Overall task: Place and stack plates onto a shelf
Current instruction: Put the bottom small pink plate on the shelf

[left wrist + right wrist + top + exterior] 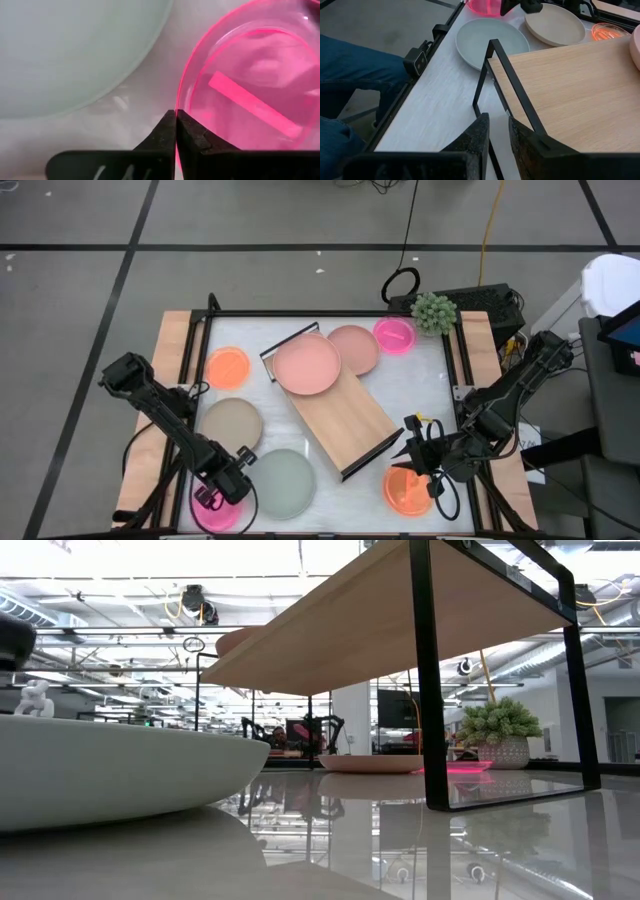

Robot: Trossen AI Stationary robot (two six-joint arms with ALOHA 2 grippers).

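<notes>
high view, shelf: the light-wood shelf (pixel 335 415) lies diagonally mid-worktop, long axis running from far-left to near-right, with a dusty-pink plate (pixel 307 364) on its far end
high view, other plates: second dusty-pink plate (pixel 354 349) and hot-pink divided plate (pixel 394 335) toward the far edge; orange divided plate (pixel 227 367) at left; beige plate (pixel 231 424) and grey-green plate (pixel 282 478) nearer the front
high view, left gripper (pixel 214 491): low over a hot-pink plate (pixel 217 510) at the near-left corner; this arm is the nearer one to it, reaching in from the left edge
high view, right gripper (pixel 418 442): near the front right, just beside the shelf's near end, an orange plate (pixel 410 490) below it
low view: shelf board (pixel 385 625) overhead on its black frame; grey-green plate rim (pixel 120 765) close at left; neither gripper shows
left wrist view: fingers (pixel 187 135) pinched together right at the hot-pink plate's (pixel 250 85) rim, which seems caught between them; grey-green plate (pixel 75 50) just beside
right wrist view: fingers (pixel 477 132) slightly parted, holding nothing, facing the shelf's (pixel 575 85) black end frame
</notes>
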